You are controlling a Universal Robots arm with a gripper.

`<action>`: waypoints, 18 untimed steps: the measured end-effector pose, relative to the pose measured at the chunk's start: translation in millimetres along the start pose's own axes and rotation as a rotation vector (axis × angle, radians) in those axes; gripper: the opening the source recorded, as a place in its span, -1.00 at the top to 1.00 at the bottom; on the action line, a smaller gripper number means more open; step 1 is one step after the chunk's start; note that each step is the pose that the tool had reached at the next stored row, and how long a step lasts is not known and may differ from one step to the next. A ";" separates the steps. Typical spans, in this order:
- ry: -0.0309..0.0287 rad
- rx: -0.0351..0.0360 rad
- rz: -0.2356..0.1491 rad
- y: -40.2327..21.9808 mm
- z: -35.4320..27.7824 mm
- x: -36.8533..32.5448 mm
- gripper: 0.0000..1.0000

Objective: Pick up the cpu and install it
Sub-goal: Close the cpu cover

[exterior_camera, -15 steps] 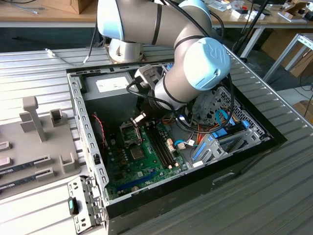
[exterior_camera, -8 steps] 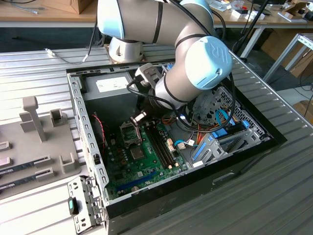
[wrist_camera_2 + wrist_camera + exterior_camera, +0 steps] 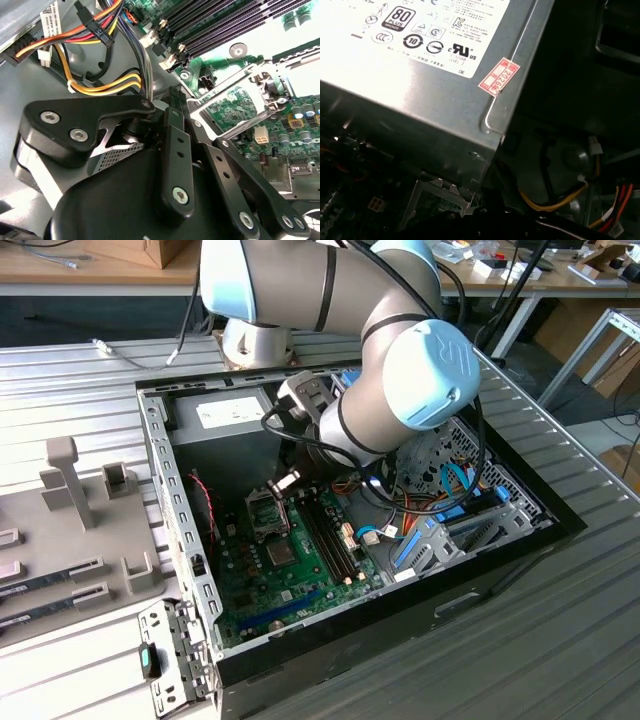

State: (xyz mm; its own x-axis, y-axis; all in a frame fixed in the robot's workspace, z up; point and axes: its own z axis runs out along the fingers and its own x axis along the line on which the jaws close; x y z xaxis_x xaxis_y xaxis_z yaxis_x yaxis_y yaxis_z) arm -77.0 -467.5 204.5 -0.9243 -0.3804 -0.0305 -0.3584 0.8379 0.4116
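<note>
1. Reaching down into the open computer case (image 3: 180, 510), hung with the gripper (image 3: 287, 483) right above the open socket (image 3: 268, 512) on the green motherboard (image 3: 300, 585).
2. Kept the gripper's fingers together. Could not tell whether they were clamped on something, that being hidden by the wrist in the exterior view.
3. Spotted a pale flat piece (image 3: 285, 478), tilted, right at the gripper's tip and just over the socket. Could not tell whether that was the cpu or a part of the socket's own metal.
4. Saw, in the second wrist view, the socket's metal frame (image 3: 225, 107) hinged up, with the black linkage bars (image 3: 175, 150) close in front and the dark memory slots (image 3: 225, 25) beyond.
5. Caught a bundle of orange, yellow and black cables (image 3: 100, 85) just beside the linkage.
6. Looked, in the first wrist view, across the silver power supply (image 3: 420, 75), with a red sticker (image 3: 498, 76) near its edge.
7. Noted a grey fixture tray (image 3: 90, 530) well apart, outside the case on the exterior view's left.
</note>
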 end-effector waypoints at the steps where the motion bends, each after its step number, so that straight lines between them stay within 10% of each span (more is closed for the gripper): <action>1: 0.0002 -0.0008 -0.001 -0.5 -0.3 0.4 0.79; 18: -0.0079 -0.0281 -0.017 -4.8 -11.2 8.0 0.79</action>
State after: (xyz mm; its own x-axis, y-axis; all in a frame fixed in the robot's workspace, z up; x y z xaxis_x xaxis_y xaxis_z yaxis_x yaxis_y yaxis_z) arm -81.2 -478.9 212.5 -0.9192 -0.3913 -0.0449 -0.3704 0.8200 0.4364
